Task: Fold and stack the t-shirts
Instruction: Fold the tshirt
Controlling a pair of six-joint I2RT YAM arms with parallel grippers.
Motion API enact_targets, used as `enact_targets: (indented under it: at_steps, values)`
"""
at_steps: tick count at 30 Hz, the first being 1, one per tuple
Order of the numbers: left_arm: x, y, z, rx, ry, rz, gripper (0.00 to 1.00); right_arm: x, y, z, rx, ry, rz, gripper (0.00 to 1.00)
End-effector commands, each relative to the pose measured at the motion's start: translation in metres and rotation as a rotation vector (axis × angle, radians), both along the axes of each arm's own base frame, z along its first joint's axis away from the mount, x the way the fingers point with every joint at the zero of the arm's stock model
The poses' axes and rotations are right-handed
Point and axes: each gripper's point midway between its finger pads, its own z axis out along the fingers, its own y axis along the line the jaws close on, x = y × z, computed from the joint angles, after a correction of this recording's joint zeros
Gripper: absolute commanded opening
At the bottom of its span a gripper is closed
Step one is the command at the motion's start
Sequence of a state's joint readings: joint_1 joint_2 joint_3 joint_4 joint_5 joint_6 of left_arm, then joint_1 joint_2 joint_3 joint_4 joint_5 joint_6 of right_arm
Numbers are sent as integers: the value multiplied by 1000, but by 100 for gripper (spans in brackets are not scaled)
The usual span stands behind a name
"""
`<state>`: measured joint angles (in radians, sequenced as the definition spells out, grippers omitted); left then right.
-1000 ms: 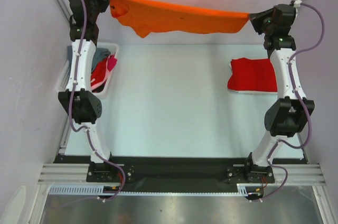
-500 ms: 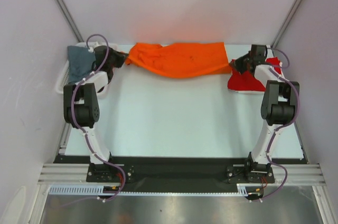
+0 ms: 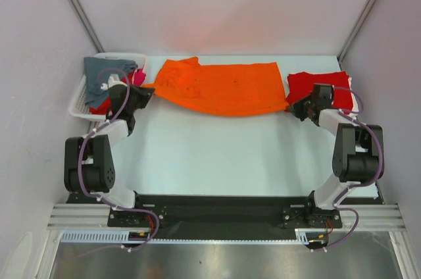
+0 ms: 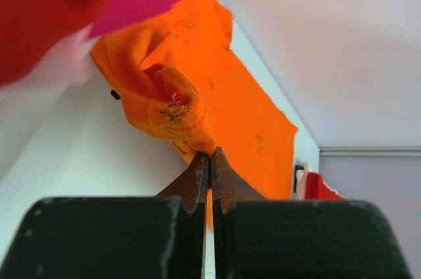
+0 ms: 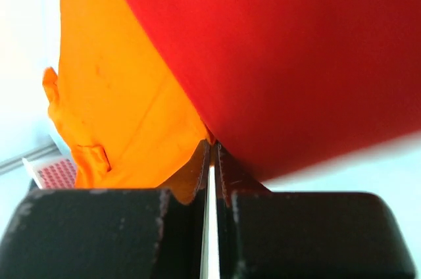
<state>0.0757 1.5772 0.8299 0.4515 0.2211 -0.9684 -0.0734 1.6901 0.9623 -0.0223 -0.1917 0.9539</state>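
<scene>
The bright orange t-shirt (image 3: pixel 220 86) lies with only its far part on the far middle of the table, its near edge still held up. My left gripper (image 3: pixel 148 90) is shut on its left corner; the left wrist view shows the bunched orange cloth (image 4: pixel 177 104) pinched at the fingertips. My right gripper (image 3: pixel 291 106) is shut on its right corner; the orange cloth (image 5: pixel 125 101) meets the tips there. A folded red t-shirt (image 3: pixel 322 86) lies at the far right, close above my right gripper (image 5: pixel 212 144). Grey (image 3: pixel 105 67), red and pink (image 3: pixel 139 77) tees fill the basket.
A white mesh basket (image 3: pixel 80 95) stands at the far left beside my left arm. Grey walls close in the table on three sides. The black arm-base rail (image 3: pixel 217 203) runs along the near edge.
Both arms have come down and back toward me, from holding the orange shirt stretched high in the air to laying its far part on the table. Both grippers stay shut on its corners.
</scene>
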Motion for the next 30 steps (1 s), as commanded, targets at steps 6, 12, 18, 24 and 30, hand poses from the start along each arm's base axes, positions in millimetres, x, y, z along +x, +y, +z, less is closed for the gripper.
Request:
enact_targets:
  at_steps: [6,12,18,24,30]
  values:
    - [-60,15,-27,38,19,23,0,-47,11,-1,-87,-23,8,0]
    - [-105,32,-54,75,91,74,0,-97,21,-6,-152,28,20,0]
    - [-138,52,-82,78,208,141,0,-143,5,-18,-206,58,-83,0]
    - [-163,53,-102,58,254,153,1,-173,-8,-23,-263,116,-100,0]
    - [-194,52,-121,57,303,201,4,-191,-11,-30,-270,127,-101,7]
